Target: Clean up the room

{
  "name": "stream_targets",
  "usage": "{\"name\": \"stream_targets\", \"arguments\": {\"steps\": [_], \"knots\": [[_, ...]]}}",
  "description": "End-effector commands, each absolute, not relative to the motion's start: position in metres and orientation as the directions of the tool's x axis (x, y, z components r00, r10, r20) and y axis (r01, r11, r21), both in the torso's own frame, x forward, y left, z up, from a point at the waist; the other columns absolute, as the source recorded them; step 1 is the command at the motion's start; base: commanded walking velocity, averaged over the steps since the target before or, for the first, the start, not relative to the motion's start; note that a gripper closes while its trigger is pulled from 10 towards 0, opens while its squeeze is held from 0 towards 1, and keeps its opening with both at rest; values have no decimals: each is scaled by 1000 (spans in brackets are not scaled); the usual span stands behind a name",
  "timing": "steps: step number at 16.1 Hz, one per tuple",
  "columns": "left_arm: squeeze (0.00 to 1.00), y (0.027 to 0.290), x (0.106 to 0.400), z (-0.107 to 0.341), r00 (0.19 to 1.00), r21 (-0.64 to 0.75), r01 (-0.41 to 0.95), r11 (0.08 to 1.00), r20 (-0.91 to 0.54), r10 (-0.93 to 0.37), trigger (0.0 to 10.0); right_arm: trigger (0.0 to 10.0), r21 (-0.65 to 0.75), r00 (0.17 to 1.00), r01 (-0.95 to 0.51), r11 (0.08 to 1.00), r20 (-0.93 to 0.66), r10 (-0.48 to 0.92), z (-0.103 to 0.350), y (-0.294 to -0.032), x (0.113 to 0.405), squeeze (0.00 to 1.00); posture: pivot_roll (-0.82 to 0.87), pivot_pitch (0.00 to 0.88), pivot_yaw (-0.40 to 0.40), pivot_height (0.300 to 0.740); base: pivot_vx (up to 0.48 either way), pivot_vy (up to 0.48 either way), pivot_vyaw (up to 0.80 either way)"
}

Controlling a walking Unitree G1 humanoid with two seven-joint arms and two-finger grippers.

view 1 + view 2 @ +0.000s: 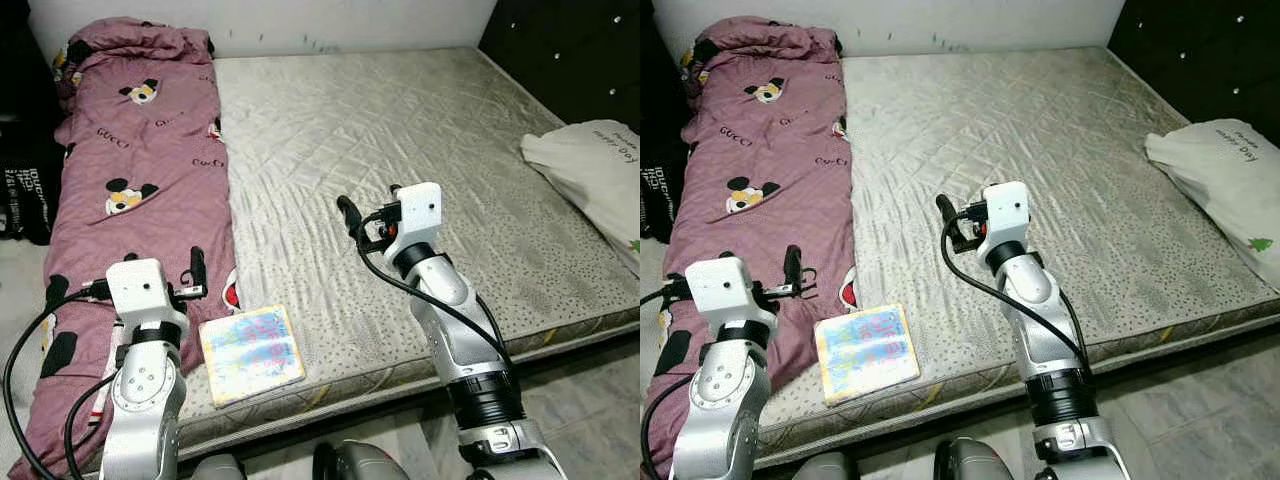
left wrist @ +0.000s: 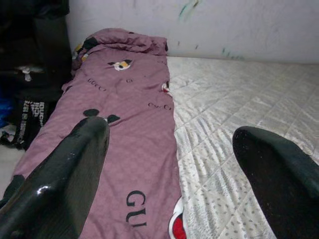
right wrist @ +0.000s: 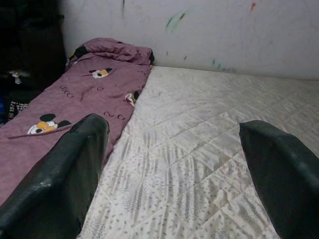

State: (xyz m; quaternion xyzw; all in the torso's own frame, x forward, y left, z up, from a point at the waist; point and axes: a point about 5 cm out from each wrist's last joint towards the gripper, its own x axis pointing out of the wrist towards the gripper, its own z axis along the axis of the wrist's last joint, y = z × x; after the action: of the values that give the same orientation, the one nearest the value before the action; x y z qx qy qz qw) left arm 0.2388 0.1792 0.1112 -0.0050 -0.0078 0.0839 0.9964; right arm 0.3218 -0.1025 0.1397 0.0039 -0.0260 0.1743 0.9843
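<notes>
A bare mattress [image 1: 400, 150] fills most of the space ahead, its grey-beige cover quilted in a diamond stitch and speckled with a fine print, its near edge running across above the tiled floor [image 1: 590, 400]. Along the mattress's left side lies a long purple quilt [image 1: 140, 200], soft and rumpled, bunched up into a lump at the wall end; it is printed with cartoon mouse heads and dark lettering. A flat, square book [image 1: 251, 352] with a busy pastel cover sits near the front edge of the mattress, just beside the quilt's hem. Over on the right edge of the mattress rests a plump white pillow [image 1: 590, 165] with small printed words and a bit of green on it. The wall [image 3: 224, 30] behind is pale and marked with scribbles of colour.

The left pincer [image 1: 197, 275] hangs over the near end of the quilt, just left of the book; in its wrist view its two glossy black fingers [image 2: 60, 179] stand wide apart with nothing between them but quilt and mattress beyond. The right pincer [image 1: 352, 222] hovers over the middle of the mattress, also spread wide and empty, touching nothing.
</notes>
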Motion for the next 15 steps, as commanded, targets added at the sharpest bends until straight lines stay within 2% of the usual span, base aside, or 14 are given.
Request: {"name": "stream_targets", "arguments": {"steps": [1,9,13,15], "knots": [[0,178,243,114,988,-14,-153,988,22,154,10000,10000,-5,946,-322,947,34,322,134,-110,320,0,-29,52,-69,740,0,0,0],[0,175,245,114,990,-12,-139,990,20,139,10000,10000,-6,950,-308,951,52,308,137,-110,319,0,-32,58,-47,740,0,465,0],[0,181,244,118,982,50,-187,981,47,185,10000,10000,-5,947,-318,948,55,318,136,-104,318,0,-21,59,-45,740,0,0,0],[0,183,243,117,979,26,-200,979,37,199,10000,10000,-4,946,-319,948,53,319,135,-103,318,0,-20,61,-43,740,0,0,0]]}}
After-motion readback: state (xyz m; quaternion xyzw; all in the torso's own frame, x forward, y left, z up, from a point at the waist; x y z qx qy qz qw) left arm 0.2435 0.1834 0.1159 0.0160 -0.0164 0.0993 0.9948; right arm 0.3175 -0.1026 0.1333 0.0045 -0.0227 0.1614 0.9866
